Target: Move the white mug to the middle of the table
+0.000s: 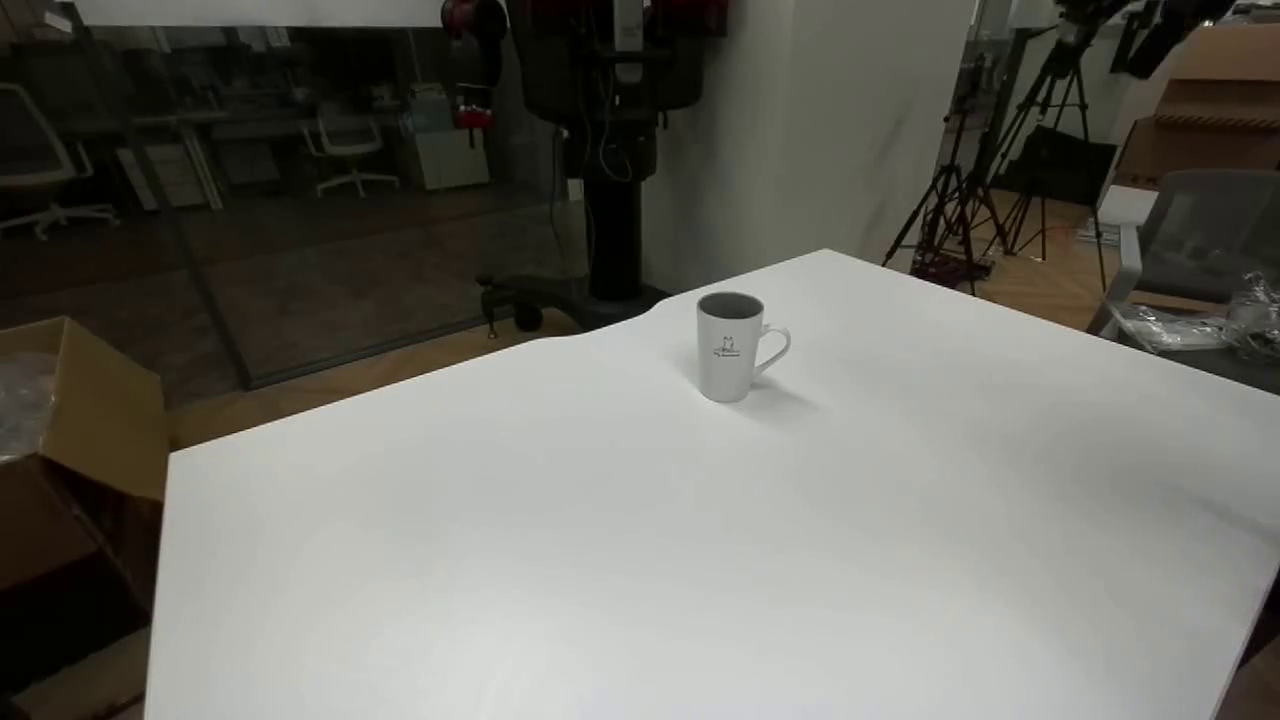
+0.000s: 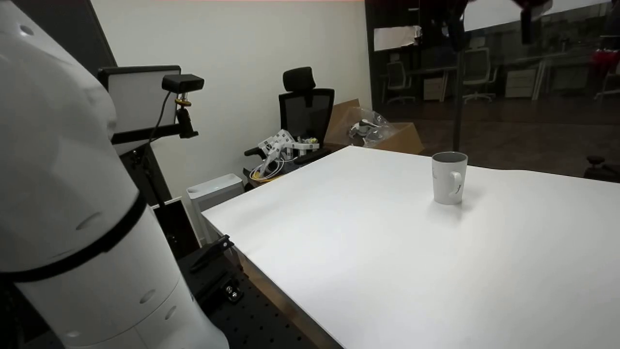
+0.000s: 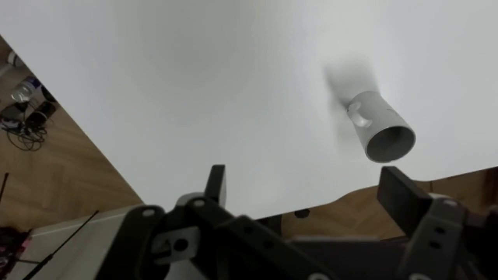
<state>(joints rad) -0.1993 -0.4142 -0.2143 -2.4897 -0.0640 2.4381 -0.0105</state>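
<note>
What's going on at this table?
A Franka Panda arm is set to move the white mug to the middle of the white table. Nothing is gripped: in the wrist view the Robotiq gripper is open. Both exterior views show the mug upright and untouched, near the table's wavy edge rather than the middle.

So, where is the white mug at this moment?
In both exterior views, the white mug stands upright on the table near its far edge, right of picture centre.

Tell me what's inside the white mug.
In the wrist view, the white mug shows a gray interior and no visible contents. Its bottom is too shadowed to make out there; in both exterior views, the mug's near side covers it.
</note>
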